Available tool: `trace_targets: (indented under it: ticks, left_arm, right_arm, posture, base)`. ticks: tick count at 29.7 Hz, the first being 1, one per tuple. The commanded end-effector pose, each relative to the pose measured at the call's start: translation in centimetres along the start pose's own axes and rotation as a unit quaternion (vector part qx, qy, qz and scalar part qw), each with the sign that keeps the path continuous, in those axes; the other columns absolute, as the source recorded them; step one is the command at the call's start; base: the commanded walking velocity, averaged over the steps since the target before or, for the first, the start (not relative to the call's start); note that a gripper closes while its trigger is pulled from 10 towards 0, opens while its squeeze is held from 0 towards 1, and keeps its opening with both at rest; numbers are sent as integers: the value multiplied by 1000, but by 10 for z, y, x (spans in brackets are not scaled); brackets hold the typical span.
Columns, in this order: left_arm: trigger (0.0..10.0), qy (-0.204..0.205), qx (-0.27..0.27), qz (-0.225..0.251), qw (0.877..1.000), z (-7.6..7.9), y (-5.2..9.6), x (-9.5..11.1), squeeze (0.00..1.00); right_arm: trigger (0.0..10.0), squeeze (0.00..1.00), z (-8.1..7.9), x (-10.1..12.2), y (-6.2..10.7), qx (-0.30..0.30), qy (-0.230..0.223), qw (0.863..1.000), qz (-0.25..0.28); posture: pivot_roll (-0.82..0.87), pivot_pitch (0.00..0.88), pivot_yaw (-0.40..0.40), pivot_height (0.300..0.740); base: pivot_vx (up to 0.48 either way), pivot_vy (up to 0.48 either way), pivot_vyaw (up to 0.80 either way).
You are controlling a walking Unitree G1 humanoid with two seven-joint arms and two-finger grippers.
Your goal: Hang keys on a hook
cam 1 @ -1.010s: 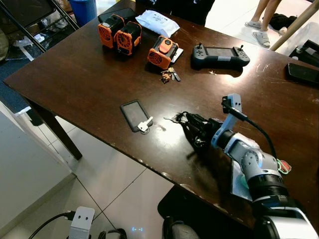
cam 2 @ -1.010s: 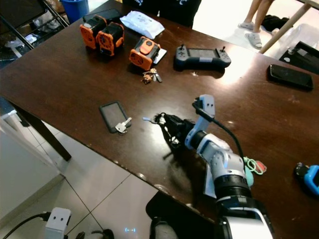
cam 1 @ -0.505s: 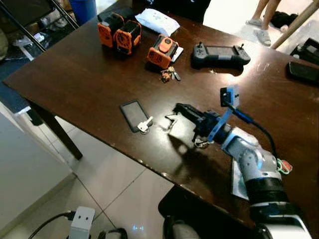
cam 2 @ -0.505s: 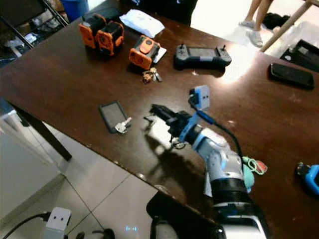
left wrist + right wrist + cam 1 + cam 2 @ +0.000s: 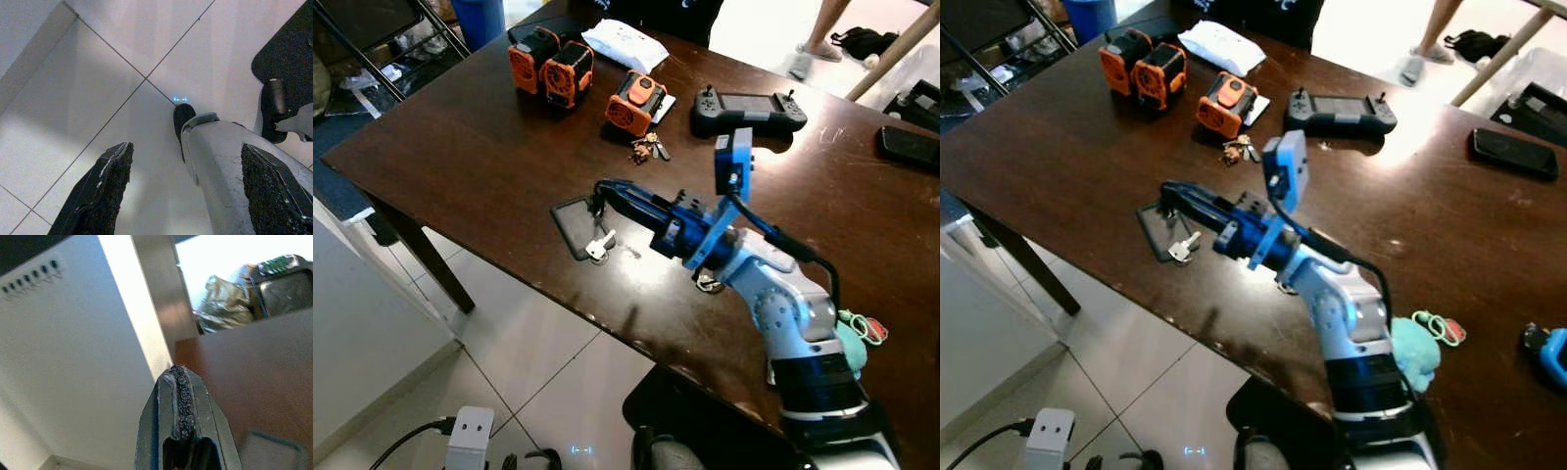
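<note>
The right gripper (image 5: pixel 599 188), fingers pressed together on a set of keys, hovered over the silver key (image 5: pixel 598 245) on the dark wooden table (image 5: pixel 460 147). It needed to stay closed, then carry the set to a hook on the wall.

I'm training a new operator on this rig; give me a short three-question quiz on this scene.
1. True or false: the right hand, stretched out over the table, has its fingers spread wide.
2. What lies against the black card near the table's front edge? A) a silver key B) a phone C) a controller
3. Fill in: the left hand hangs open above the tiled ___.

Key: 1. False, the fingers are pressed together. 2. A. 3. floor.
</note>
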State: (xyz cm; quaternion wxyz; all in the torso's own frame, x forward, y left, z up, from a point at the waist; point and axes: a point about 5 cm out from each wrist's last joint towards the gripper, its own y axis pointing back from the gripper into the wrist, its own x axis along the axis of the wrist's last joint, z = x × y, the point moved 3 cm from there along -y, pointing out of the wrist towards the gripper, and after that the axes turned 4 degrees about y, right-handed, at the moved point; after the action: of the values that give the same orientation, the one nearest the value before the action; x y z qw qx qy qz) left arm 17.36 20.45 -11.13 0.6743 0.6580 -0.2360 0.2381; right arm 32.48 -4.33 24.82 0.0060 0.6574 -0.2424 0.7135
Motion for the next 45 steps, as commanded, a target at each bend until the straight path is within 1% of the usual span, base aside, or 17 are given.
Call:
trace_targets:
  ticks: [1, 2, 4, 5, 6, 7, 8, 9, 12, 16, 18, 19, 22, 26, 32, 39, 45]
  left_arm:
    - [10000, 14, -1, -84, 996, 4, 12, -47, 0]
    - [10000, 23, 8, -88, 996, 3, 13, -48, 0]
    - [10000, 23, 8, -88, 996, 3, 13, -48, 0]
    - [10000, 31, 17, -93, 995, 2, 13, -50, 0]
    - [10000, 37, 23, -98, 994, 1, 13, -51, 0]
    - [10000, 37, 23, -98, 994, 1, 13, -51, 0]
    - [10000, 43, 27, -102, 994, 1, 14, -53, 0]
    - [10000, 46, 28, -105, 993, 1, 14, -54, 0]
    - [10000, 51, 29, -108, 992, 2, 14, -54, 0]
    - [10000, 51, 29, -108, 992, 2, 14, -54, 0]
    - [10000, 50, 29, -108, 992, 3, 13, -53, 0]
    - [10000, 50, 29, -108, 992, 3, 13, -53, 0]
    - [10000, 46, 28, -105, 993, 4, 12, -51, 0]
    - [10000, 46, 29, -104, 993, 3, 11, -50, 0]
    - [10000, 51, 34, -98, 993, 2, 10, -45, 0]
    - [10000, 51, 32, -96, 994, 2, 9, -44, 0]
    - [10000, 56, 31, -92, 994, 3, 9, -43, 0]
  right_arm:
    - [1255, 0, -3, 3, -2, 8, 10, 1000, 4]
    - [0, 0, -11, -2, -6, 21, 5, 1000, 6]
    - [0, 0, -11, -2, -6, 21, 5, 1000, 6]
    - [0, 0, -17, -9, -10, 33, 0, 999, 5]
    - [1412, 0, -22, -14, -13, 41, -5, 999, 5]
    - [1412, 0, -22, -14, -13, 41, -5, 999, 5]
    - [8118, 0, -26, -17, -15, 48, -10, 999, 4]
    - [10000, 0, -29, -20, -15, 55, -13, 998, -1]
    - [10000, 0, -33, -24, -16, 66, -18, 998, -11]
    - [10000, 0, -33, -26, -16, 70, -19, 997, -15]
    - [10000, 0, -38, -29, -15, 92, -17, 995, -25]
    - [10000, 0, -38, -29, -15, 92, -17, 995, -25]
    - [10000, 0, -47, -29, -10, 141, -12, 989, -29]
    - [10000, 0, -48, -28, -9, 148, -11, 989, -26]
    - [10000, 0, -44, -19, -5, 158, -14, 987, -5]
    - [10000, 0, -44, -10, -4, 165, -17, 986, 18]
    - [10000, 0, -44, -7, -3, 165, -16, 986, 23]
  posture:
    - [-50, 150, -12, 740]
    - [-32, 139, -18, 740]
    - [-32, 139, -18, 740]
    - [-22, 137, -22, 740]
    - [-16, 133, -27, 740]
    - [-16, 133, -27, 740]
    - [-13, 129, -33, 740]
    - [-11, 125, -41, 740]
    - [-7, 114, -54, 740]
    - [-7, 114, -54, 740]
    - [-2, 99, -60, 740]
    - [-2, 99, -60, 740]
    - [2, 89, -61, 740]
    - [8, 80, -65, 740]
    - [11, 69, -62, 740]
    - [11, 83, -61, 740]
    - [11, 83, -61, 740]
  base:
    - [0, 0, 775]
    - [0, 0, 750]
    - [0, 0, 750]
    - [0, 0, 750]
    - [0, 0, 744]
    - [0, 0, 744]
    - [0, 0, 738]
    - [0, 0, 744]
    - [0, 0, 746]
    - [0, 0, 750]
    - [0, 0, 750]
    - [0, 0, 750]
    - [0, 0, 750]
    - [0, 0, 750]
    - [0, 0, 750]
    - [0, 0, 750]
    - [0, 0, 750]
